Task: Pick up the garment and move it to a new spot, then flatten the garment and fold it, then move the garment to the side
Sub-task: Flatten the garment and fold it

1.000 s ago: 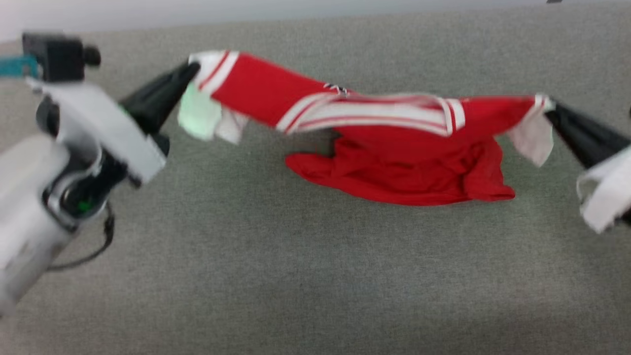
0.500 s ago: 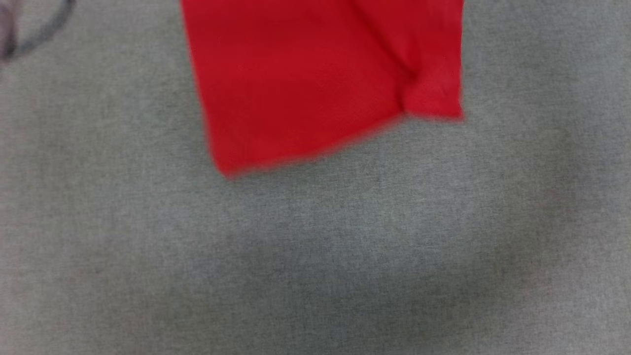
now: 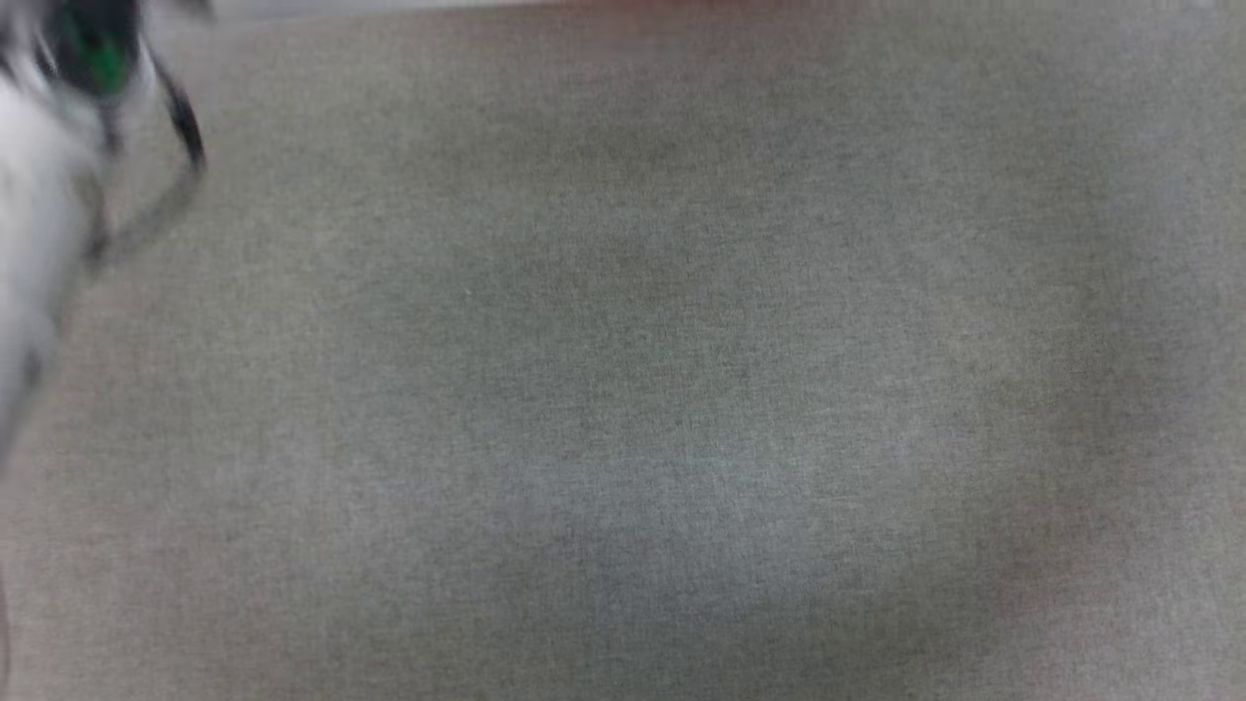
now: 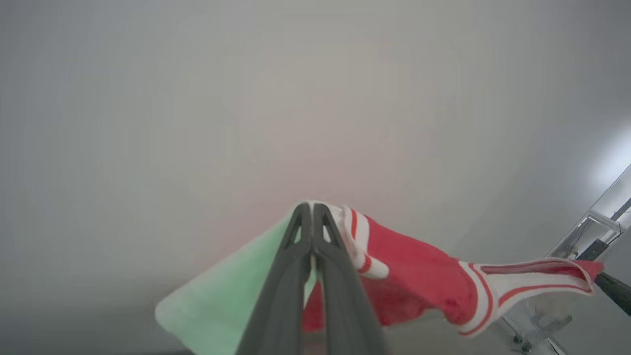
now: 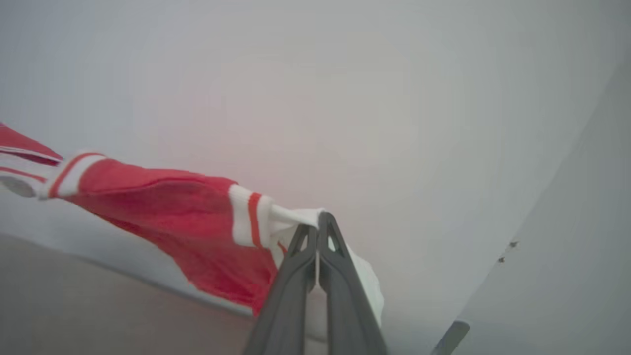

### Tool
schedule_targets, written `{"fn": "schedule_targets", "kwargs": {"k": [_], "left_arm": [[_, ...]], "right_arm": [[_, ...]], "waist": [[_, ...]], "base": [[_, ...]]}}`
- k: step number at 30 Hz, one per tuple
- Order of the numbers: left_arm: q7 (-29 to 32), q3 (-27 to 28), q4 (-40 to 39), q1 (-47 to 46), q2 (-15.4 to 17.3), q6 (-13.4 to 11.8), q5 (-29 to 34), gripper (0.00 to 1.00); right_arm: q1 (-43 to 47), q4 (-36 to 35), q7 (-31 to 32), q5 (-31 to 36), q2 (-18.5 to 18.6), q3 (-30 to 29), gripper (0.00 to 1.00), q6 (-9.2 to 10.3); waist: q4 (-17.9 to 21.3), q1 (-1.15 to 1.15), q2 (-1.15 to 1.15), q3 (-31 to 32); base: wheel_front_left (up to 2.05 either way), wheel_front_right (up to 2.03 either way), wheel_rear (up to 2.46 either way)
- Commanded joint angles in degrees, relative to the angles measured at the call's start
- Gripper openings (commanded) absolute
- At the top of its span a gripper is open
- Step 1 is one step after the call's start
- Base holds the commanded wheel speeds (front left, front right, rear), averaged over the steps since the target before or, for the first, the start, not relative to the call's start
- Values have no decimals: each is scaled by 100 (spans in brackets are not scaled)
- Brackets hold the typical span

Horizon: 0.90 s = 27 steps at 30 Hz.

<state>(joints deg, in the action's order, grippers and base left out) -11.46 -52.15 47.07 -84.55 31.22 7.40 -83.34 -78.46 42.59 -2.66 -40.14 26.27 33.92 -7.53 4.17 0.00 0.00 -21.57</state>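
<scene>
Both ends of the red, white-sleeved jersey shirt [image 4: 419, 266] hang clamped mid-air, one in the left gripper [image 4: 312, 207], one in the right gripper [image 5: 318, 219]; its hem is cut off, and a blurred pale forearm [image 3: 34, 204] crosses the grey cloth bench's [image 3: 681, 389] far-left corner.

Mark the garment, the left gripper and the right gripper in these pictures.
garment [image 4: 414, 266]: left wrist view, on the red body cloth.
left gripper [image 4: 312, 207]: left wrist view, midway between its fingertips.
right gripper [image 5: 316, 222]: right wrist view, midway between its fingertips.
</scene>
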Motion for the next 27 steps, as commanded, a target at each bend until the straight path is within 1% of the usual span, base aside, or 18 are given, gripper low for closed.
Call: {"fn": "schedule_targets", "kwargs": {"k": [1,5,9,11,15,21,25,27], "left_arm": [[130,-66,-152,416,99,13,-146,0],[382,-529,-918,1844,548,13,-250,0],[422,-992,-1963,3067,960,14,-322,0],[357,-1146,-2275,3533,1225,10,-322,0],[275,-1388,-2881,4227,1610,7,-371,0],[167,-1510,-3819,4903,2337,-17,-545,0],[151,-1643,-4605,5230,2859,-83,-436,0],[106,-1678,-4988,5370,3076,-120,-434,0]], "right_arm": [[286,-149,80,-175,155,137,0,8],[1471,-924,564,-762,716,680,0,8],[2661,-1892,1043,-1354,1383,915,0,8],[3203,-2303,1248,-1550,1698,905,0,8],[4208,-3030,1616,-1841,2196,742,0,8],[5449,-3906,2188,-2061,2670,408,0,8],[6286,-4554,2696,-2236,2990,239,0,8],[6665,-4803,2880,-2310,3152,43,0,8]], "waist": [[-30,0,0,96],[-58,0,0,230],[-68,0,0,325],[-71,0,0,377],[-49,0,0,510],[-19,0,0,651],[-29,0,0,651],[-31,0,0,624]], "base": [[0,0,0],[0,0,0],[0,0,0],[0,0,0],[0,0,0],[0,0,0],[0,0,0],[0,0,0]]}}
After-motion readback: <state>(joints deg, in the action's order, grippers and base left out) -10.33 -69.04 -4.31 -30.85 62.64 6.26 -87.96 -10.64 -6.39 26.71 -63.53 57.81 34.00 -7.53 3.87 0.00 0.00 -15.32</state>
